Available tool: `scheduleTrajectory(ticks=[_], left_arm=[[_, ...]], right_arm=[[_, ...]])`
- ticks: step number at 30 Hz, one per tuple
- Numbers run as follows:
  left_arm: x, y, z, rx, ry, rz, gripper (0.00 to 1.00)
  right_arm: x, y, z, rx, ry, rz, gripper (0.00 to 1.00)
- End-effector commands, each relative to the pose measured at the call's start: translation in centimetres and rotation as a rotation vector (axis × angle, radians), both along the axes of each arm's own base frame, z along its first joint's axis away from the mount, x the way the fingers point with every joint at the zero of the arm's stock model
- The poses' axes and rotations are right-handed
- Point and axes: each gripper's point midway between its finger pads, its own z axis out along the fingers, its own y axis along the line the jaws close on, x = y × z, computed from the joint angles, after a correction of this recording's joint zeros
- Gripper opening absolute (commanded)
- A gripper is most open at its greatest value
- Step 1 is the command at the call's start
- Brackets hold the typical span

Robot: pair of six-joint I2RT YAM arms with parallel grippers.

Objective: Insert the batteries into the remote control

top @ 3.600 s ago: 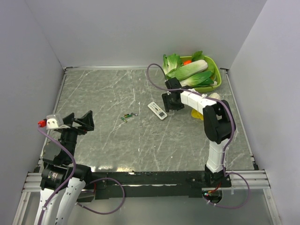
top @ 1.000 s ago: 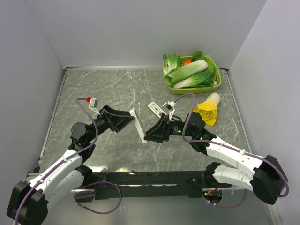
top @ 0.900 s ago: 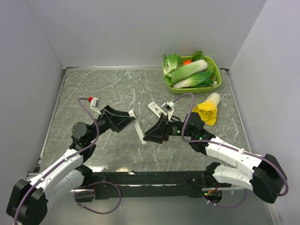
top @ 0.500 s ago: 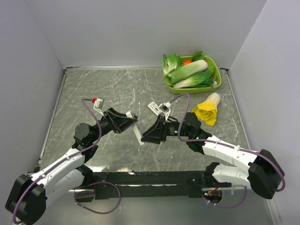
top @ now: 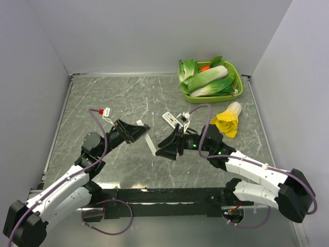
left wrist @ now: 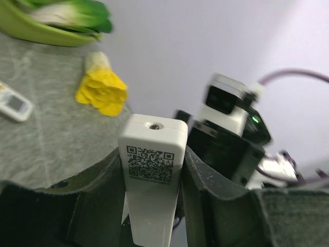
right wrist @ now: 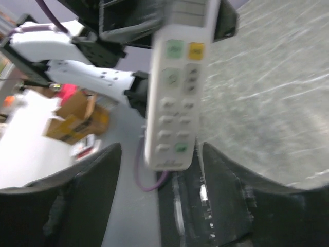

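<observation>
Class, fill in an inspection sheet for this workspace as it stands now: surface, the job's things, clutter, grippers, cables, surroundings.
Surface: dark marbled table with pale streaks; no spill seen.
Job's things: remote control held off the table between the two arms; a battery seen on the table by the left gripper's fingertips.
Clutter: second white remote lying flat; green tray of leafy vegetables at the far right corner; yellow leafy vegetable in front of the tray.
Grippers: left gripper shut on the remote control; right gripper open, fingers either side of the button end with gaps.
Cables: purple cable along each arm, looping by the bases.
Surroundings: plain pale walls on three sides; a cardboard box and other items seen beyond the table.
</observation>
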Motion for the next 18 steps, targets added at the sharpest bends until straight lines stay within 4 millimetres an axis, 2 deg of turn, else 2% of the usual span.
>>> scheduleTrajectory(ticks=[1, 2, 3, 4, 5, 6, 7, 9, 11, 12, 13, 15, 16, 18], left_arm=[[2.8, 2.0, -2.1, 0.114, 0.175, 0.211, 0.02], [3.4, 2.7, -2.6, 0.129, 0.202, 0.271, 0.02], [3.5, 3.0, -2.4, 0.132, 0.218, 0.292, 0.02], [3.5, 3.2, -3.4, 0.162, 0.253, 0.308, 0.02], [3.5, 3.3, -3.5, 0.166, 0.264, 0.320, 0.02], [3.4, 3.3, -3.5, 0.164, 0.277, 0.318, 0.02], [3.7, 3.6, -3.9, 0.175, 0.297, 0.348, 0.02], [3.9, 3.8, -4.0, 0.174, 0.316, 0.369, 0.02], [4.0, 3.8, -4.3, 0.181, 0.333, 0.376, 0.02], [4.0, 3.8, -4.2, 0.179, 0.337, 0.379, 0.02], [4.1, 3.8, -4.2, 0.179, 0.339, 0.380, 0.02], [4.2, 3.9, -4.1, 0.174, 0.343, 0.388, 0.02], [4.2, 4.1, -4.6, 0.190, 0.361, 0.401, 0.02], [4.2, 4.4, -4.9, 0.195, 0.371, 0.415, 0.02]], right_arm=[[1.5, -0.9, 1.7, -0.020, -0.152, -0.136, 0.80], [1.5, -0.8, 1.7, -0.031, -0.162, -0.149, 0.85], [1.7, -0.8, 2.0, -0.035, -0.181, -0.167, 0.86], [2.5, -1.0, 1.7, -0.059, -0.200, -0.220, 0.88], [2.6, -0.8, 1.6, -0.068, -0.211, -0.237, 0.88], [2.3, -0.5, 1.6, -0.072, -0.226, -0.240, 0.89], [3.2, -0.5, 1.3, -0.094, -0.251, -0.297, 0.89], [2.9, 0.3, 1.3, -0.105, -0.283, -0.311, 0.88], [3.6, 0.8, 0.9, -0.136, -0.332, -0.367, 0.88], [3.2, 1.4, 1.1, -0.137, -0.351, -0.367, 0.88], [3.4, 1.8, 0.5, -0.163, -0.378, -0.378, 0.88], [4.3, 2.1, 0.6, -0.182, -0.401, -0.441, 0.88], [3.9, 2.7, -0.2, -0.206, -0.414, -0.435, 0.87], [4.4, 3.0, -0.3, -0.220, -0.422, -0.479, 0.84]])
